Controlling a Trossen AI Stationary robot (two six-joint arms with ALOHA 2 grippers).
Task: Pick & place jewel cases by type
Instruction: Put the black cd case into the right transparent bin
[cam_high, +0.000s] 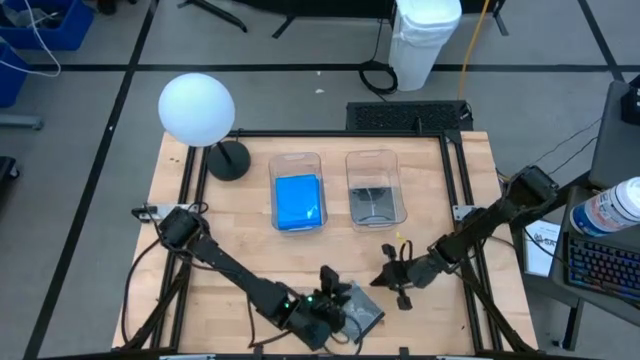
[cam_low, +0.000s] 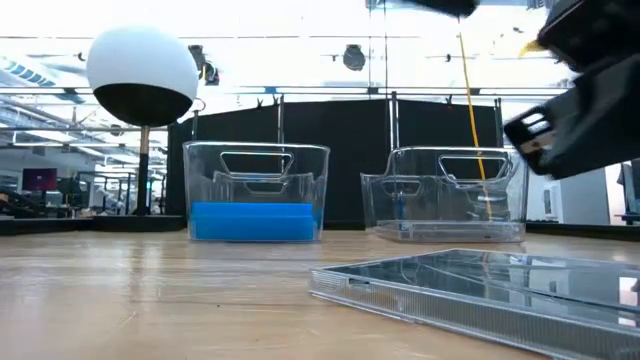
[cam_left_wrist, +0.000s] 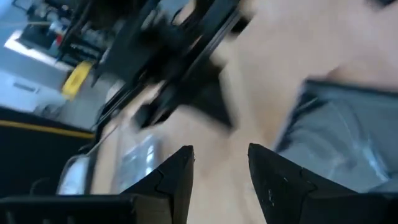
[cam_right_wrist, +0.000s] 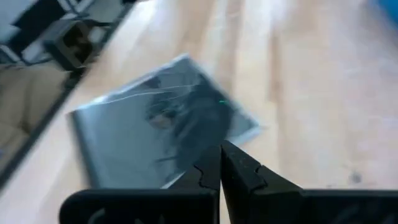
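The left gripper (cam_high: 322, 308) hangs at the table's (cam_high: 240, 240) near edge with its fingers (cam_left_wrist: 177, 177) parted and nothing between them, just beside one grey see-through jewel case (cam_high: 362, 308) lying flat on the wood; the pick of that case looks to be the step in hand — next the fingers must close over its thin edge and carry it to the right-hand tub (cam_high: 375, 187), which already holds grey cases; the left-hand tub (cam_high: 297, 190) holds blue cases (cam_high: 298, 202), their number hidden in the stack. The right gripper (cam_high: 392, 277) waits close by, pinched shut and empty. Counted — two tubs, one loose case.
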